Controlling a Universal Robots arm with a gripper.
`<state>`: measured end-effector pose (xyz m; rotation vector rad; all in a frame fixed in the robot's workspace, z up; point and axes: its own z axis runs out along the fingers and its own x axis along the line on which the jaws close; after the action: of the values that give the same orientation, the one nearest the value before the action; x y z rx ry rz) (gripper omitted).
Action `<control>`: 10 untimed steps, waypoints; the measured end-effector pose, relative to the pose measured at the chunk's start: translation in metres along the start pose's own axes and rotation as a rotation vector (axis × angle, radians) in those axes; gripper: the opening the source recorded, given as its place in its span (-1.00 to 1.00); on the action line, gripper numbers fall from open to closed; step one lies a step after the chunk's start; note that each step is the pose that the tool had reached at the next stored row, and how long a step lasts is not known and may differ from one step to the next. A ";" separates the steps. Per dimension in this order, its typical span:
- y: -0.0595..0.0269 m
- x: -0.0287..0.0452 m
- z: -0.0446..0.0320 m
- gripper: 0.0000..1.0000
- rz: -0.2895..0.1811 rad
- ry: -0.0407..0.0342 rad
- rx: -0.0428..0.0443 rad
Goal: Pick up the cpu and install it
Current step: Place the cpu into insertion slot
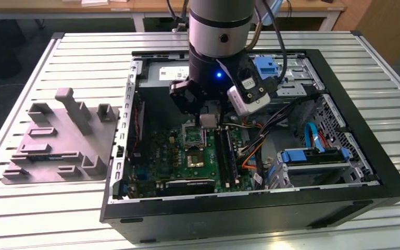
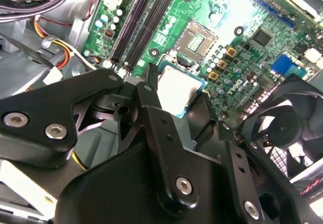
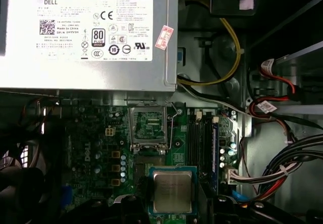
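The pincer (image 2: 177, 94) grips the cpu (image 3: 172, 191) above the motherboard (image 2: 222, 27), near a white-labelled box (image 3: 86, 72).

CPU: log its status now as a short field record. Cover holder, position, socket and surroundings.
cpu: metal top up, in the air above the motherboard
holder: gripper, shut on two opposite edges of the cpu
socket: empty, no chip in it
contact: cpu apart from the socket, not seated
nearby: grey labelled box beside the motherboard
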<state>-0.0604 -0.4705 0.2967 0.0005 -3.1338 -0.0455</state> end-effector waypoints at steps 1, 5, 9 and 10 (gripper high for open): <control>-0.0001 0.0013 0.0011 -0.05 0.000 -0.0001 -0.0002; -0.0004 0.0062 0.0062 -0.05 -0.004 0.0004 0.0001; -0.0015 0.0069 0.0099 -0.05 -0.008 0.0010 0.0000; -0.0017 0.0070 0.0107 -0.05 -0.008 0.0011 0.0001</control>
<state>-0.0674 -0.4719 0.2860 0.0134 -3.1328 -0.0455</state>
